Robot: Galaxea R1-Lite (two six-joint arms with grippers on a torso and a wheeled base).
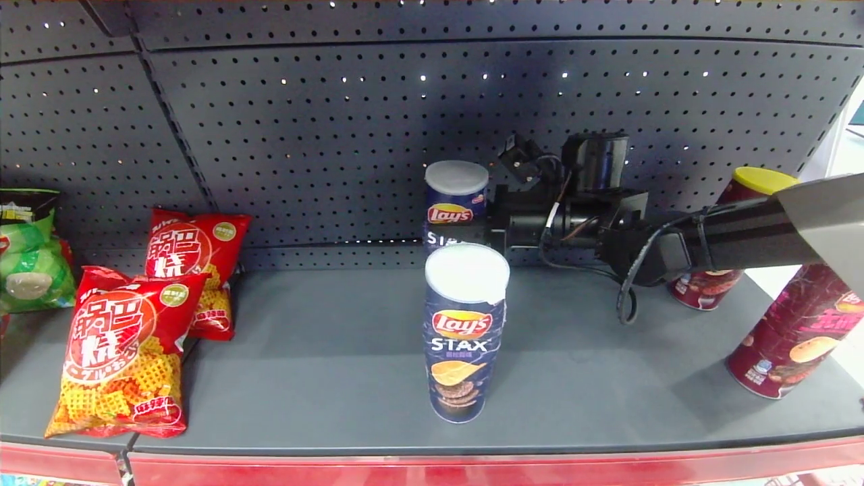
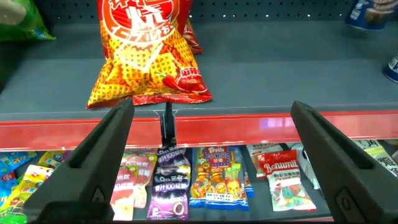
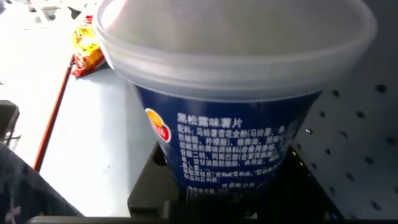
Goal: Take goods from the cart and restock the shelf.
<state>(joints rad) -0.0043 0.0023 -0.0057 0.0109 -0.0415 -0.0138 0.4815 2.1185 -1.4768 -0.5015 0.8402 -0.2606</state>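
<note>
Dark pegboard (image 1: 324, 135) backs a grey shelf (image 1: 324, 358) with a red front edge. Two blue crisp cans with pale plastic lids stand in line at its middle: the front can (image 1: 464, 334) near the edge, the rear can (image 1: 455, 199) close to the pegboard. The right hand (image 1: 491, 233) comes in from the right and pinches the rear can around the middle of its side. That can's base is hidden behind the front can. The left hand (image 2: 211, 118) hangs spread and empty before the shelf's edge, above packets of sweets (image 2: 217, 177) on a lower level. Red snack bags (image 1: 125, 351) lie at the left and maroon cans (image 1: 790, 337) stand at the right. The rear can is likely light, stiff, smooth and easily tipped. A grip across its body, not the lid, seems safest.
</note>
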